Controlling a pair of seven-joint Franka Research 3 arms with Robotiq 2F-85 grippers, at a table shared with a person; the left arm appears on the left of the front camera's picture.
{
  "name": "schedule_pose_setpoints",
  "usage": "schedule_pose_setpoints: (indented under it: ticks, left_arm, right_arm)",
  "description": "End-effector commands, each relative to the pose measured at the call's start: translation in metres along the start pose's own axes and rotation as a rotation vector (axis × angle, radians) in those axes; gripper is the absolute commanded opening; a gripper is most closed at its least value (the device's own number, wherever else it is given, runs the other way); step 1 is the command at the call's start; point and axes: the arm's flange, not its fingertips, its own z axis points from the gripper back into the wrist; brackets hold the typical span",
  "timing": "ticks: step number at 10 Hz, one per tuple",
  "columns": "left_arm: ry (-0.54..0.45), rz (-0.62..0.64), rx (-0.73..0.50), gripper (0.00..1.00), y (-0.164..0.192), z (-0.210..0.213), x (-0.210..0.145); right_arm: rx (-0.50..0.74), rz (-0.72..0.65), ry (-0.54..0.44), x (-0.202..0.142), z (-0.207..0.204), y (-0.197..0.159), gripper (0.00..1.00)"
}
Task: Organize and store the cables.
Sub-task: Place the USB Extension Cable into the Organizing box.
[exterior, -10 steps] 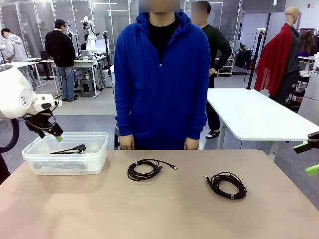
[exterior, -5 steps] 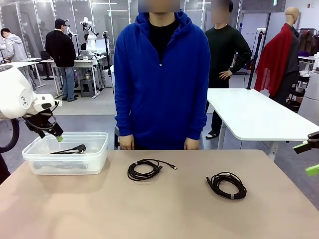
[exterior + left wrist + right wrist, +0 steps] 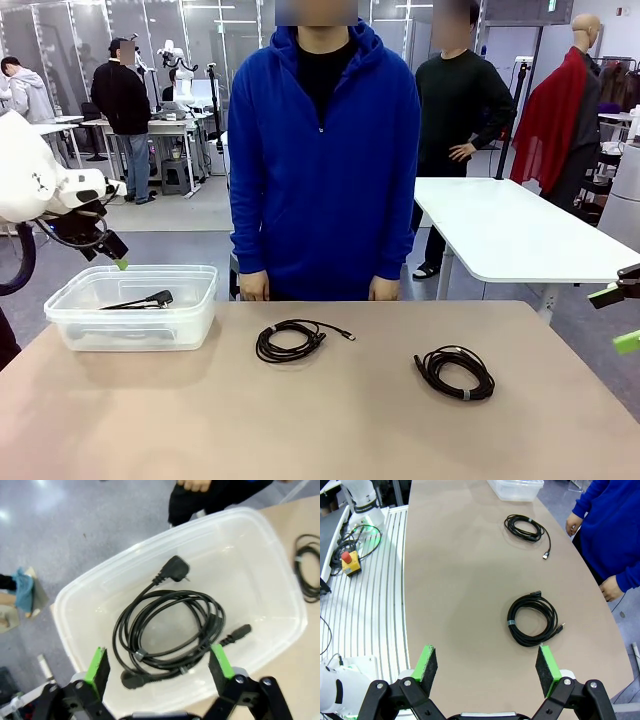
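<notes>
While both jaws stand apart, tan table [image 3: 320, 430], two coiled cables [image 3: 289, 341], grey floor [image 3: 170, 250] beyond

The front camera sits at the robot's edge of the table [image 3: 320, 430] and faces across it at the person [image 3: 325, 170], far enough back to take in the bin [image 3: 130, 322], middle coil [image 3: 290, 341] and right coil [image 3: 455, 372]. The left wrist camera looks steeply down past the left gripper [image 3: 157, 652], close over the bin. The right wrist camera, higher up, looks past the right gripper [image 3: 487, 652] along the table. It shares both coils and the bin with the front view.
</notes>
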Motion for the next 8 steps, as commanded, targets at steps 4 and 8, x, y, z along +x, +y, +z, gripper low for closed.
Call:
schedule_pose_setpoints:
  ticks: [4,8]
  left_arm:
    - [-0.081,-0.111,-0.101,1.0,-0.02,0.046,-0.04]
    - [-0.145,-0.149,-0.119,1.0,-0.033,0.067,-0.07]
  right_arm:
    - [0.001,0.003,-0.008,-0.001,-0.001,0.0,1.0]
    - [0.001,0.003,-0.008,-0.001,-0.001,0.0,1.0]
